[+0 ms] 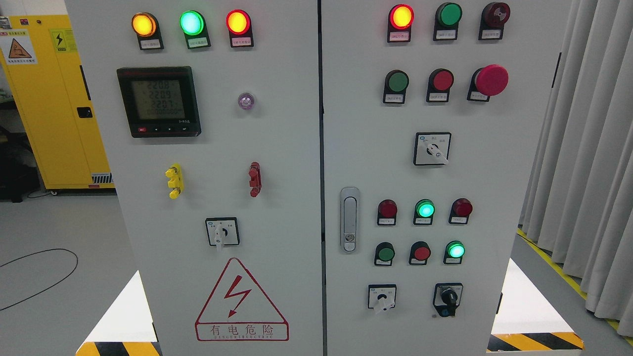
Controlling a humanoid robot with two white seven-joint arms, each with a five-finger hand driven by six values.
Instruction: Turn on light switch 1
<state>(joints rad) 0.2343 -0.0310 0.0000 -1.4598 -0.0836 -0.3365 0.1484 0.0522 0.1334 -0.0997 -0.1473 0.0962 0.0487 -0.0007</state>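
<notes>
Room: grey floor [59, 232] is stretching past a yellow safety cabinet [54, 99] at left; pale curtains [588, 148] are hanging at right.
Cabinet: a white electrical cabinet [277, 148] with two doors is filling the view.
Left door: a digital meter [158, 101] is glowing; amber, green and red lamps are shining above it.
Switches: a rotary switch [222, 232] is sitting low on the left door, three more on the right; which one is switch 1, possibly this one, cannot be told.
Hands: neither robot hand is showing, so finger state cannot be told.
</notes>
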